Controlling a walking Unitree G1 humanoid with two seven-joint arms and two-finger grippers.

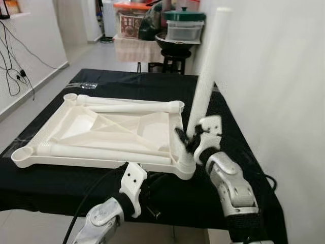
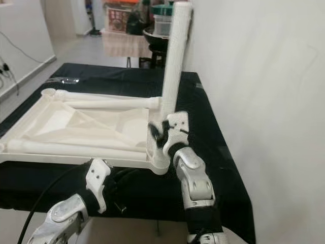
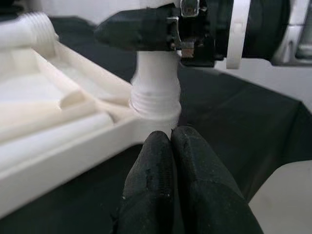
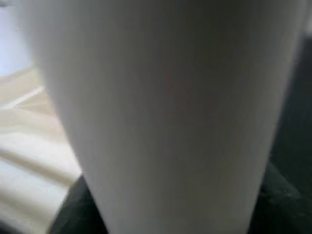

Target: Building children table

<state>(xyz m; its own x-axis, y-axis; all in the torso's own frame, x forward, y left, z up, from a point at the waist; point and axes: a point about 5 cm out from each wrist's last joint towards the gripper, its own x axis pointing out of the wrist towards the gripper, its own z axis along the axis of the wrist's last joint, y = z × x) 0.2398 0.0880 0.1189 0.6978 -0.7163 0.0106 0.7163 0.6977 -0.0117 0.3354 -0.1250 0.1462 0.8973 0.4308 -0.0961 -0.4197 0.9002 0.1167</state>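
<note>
A white plastic tabletop (image 1: 84, 124) lies upside down on the black-covered table (image 1: 127, 81). Three loose white legs rest in it, two along the far side (image 1: 129, 105) and one along the near side (image 1: 101, 152). A fourth leg (image 1: 208, 71) stands upright in the near right corner socket, its threaded base (image 3: 155, 97) seated there. My right gripper (image 1: 189, 140) is shut on this leg just above the socket, and the leg (image 4: 165, 112) sits very close in the right wrist view. My left gripper (image 3: 170, 136) is shut and empty, low at the table's front edge, pointing at that corner.
A white wall (image 1: 284, 76) runs close along the table's right side. Behind the table stands a stool with a pan and stacked containers (image 1: 177, 30). Cables (image 1: 15, 71) hang against the wall at the left. A small clear item (image 1: 84, 85) lies at the far left of the cloth.
</note>
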